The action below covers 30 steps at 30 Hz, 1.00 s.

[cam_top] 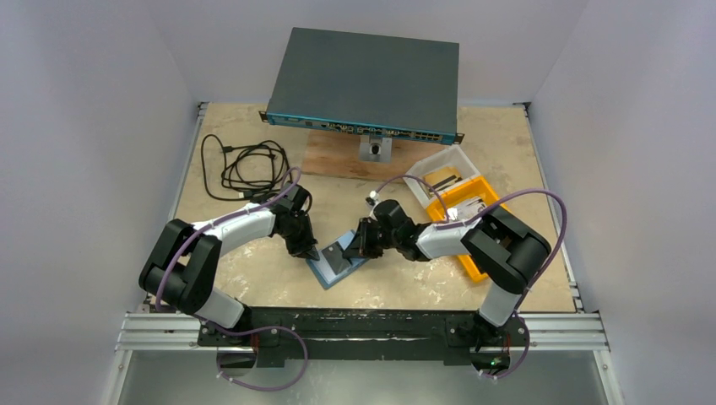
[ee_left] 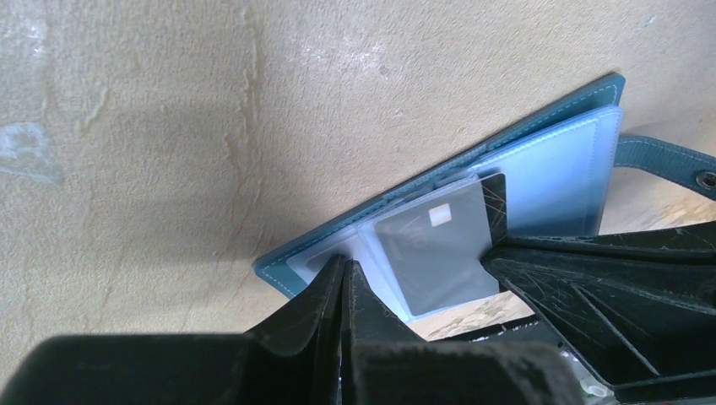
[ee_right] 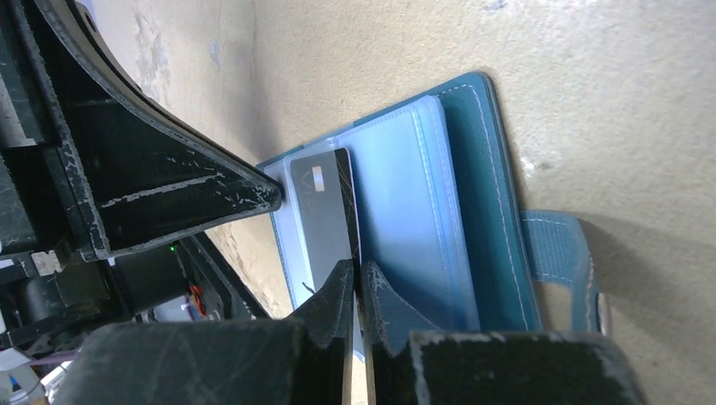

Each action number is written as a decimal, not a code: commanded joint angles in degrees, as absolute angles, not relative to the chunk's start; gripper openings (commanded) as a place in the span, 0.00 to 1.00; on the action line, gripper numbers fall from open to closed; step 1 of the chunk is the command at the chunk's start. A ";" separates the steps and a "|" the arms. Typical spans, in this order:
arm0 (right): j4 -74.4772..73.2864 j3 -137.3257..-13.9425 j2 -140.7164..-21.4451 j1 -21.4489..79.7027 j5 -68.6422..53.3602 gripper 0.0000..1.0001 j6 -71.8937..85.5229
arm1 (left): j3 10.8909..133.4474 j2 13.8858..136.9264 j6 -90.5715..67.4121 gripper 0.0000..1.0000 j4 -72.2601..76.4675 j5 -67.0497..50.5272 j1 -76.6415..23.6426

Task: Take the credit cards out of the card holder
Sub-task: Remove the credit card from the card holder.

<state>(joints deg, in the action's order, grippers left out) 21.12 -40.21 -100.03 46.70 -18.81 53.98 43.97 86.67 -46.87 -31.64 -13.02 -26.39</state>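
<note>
The teal-blue card holder lies open on the table between my two grippers, clear pockets up; it also shows in the left wrist view and the right wrist view. A grey glossy credit card sticks partly out of a clear pocket, tilted up. My right gripper is shut on that card's edge. My left gripper is shut, its tips pressing on the clear pocket at the holder's corner. In the top view the left gripper and right gripper flank the holder. I can see what may be other cards in the tub and bin at the right.
An orange bin and a clear tub stand behind the right arm. A network switch rests on a wooden board at the back. A coiled black cable lies at the back left. The holder's snap tab sticks out sideways.
</note>
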 commanded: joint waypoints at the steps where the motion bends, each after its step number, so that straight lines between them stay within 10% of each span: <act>1: 17.78 -37.65 -97.67 45.10 -12.85 0.03 54.23 | 43.51 88.07 -44.47 0.00 -34.97 -7.52 -26.28; 10: 23.09 -37.18 -99.70 44.64 -19.20 0.23 54.62 | 43.37 87.73 -44.30 0.00 -34.84 -7.62 -26.26; 30: 24.48 -40.13 -102.98 44.78 -22.22 0.23 54.36 | 43.54 88.15 -44.21 0.00 -34.22 -8.04 -26.28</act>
<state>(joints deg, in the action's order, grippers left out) 26.63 -38.52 -101.80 44.93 -22.63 55.75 43.97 86.67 -46.70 -31.81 -12.84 -26.39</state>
